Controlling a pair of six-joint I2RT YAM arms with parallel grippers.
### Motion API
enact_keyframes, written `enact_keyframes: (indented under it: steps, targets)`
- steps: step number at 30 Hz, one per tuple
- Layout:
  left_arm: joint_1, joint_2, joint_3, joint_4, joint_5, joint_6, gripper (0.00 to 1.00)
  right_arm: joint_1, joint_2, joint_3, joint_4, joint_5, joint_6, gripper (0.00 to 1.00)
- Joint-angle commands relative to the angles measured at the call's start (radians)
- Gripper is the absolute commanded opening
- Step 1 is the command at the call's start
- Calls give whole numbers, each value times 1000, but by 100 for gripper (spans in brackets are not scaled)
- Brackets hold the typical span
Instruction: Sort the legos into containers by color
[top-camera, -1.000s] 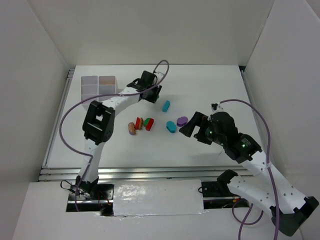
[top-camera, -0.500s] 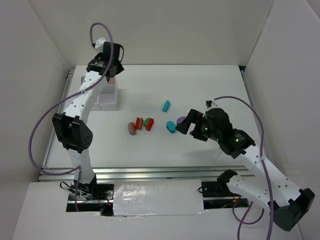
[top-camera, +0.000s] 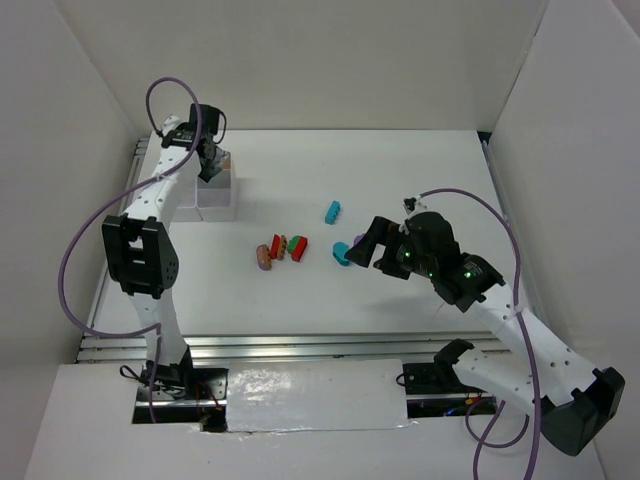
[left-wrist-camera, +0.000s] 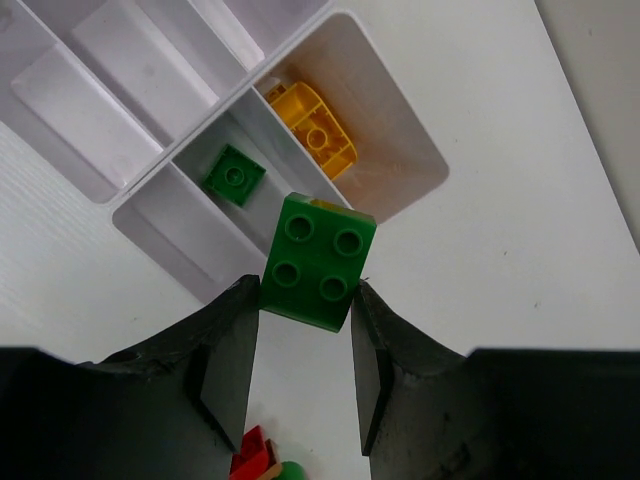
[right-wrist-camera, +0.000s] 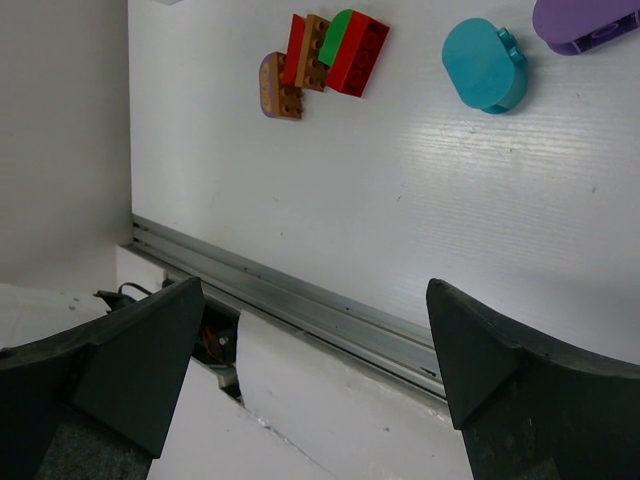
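My left gripper (left-wrist-camera: 305, 295) is shut on a green four-stud lego (left-wrist-camera: 318, 260), held above the right side of the white tray (left-wrist-camera: 140, 205). One of its containers holds a small green lego (left-wrist-camera: 235, 175); the one beside it holds a yellow lego (left-wrist-camera: 315, 125). In the top view the left gripper (top-camera: 210, 160) hangs over the tray (top-camera: 218, 205) at the back left. My right gripper (right-wrist-camera: 315, 290) is open and holds nothing. It hovers by a teal oval lego (right-wrist-camera: 485, 65) and a purple lego (right-wrist-camera: 585, 20).
A cluster of red, green and brown legos (top-camera: 282, 248) lies mid-table, and a teal brick (top-camera: 332, 211) lies farther back. The metal rail (right-wrist-camera: 300, 300) runs along the table's near edge. White walls enclose the table on three sides.
The left arm has swung from mid-table to the tray at the back left, carrying the green lego. The right gripper has crept left over the purple lego, still open.
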Motion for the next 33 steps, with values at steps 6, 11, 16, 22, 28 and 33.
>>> enact_keyframes:
  steps: [6, 11, 16, 22, 28, 33]
  targets:
    - [60, 19, -77, 129, 44, -40, 13, -3, -21, 28, 28, -3, -14, 100]
    - [63, 25, -109, 164, 56, -36, 20, -4, -12, 40, 28, 1, -21, 100]
    - [65, 40, -115, 183, 55, -23, 32, -4, -15, 39, 28, 0, -19, 100]
    - [68, 45, -120, 195, 59, -28, 55, -4, -23, 27, 28, 7, -19, 100]
    - [72, 40, -128, 198, 79, -33, 63, -4, -23, 25, 28, 7, -19, 100]
    - [72, 11, -134, 198, 82, -31, 66, -6, -20, 25, 31, 6, -21, 100]
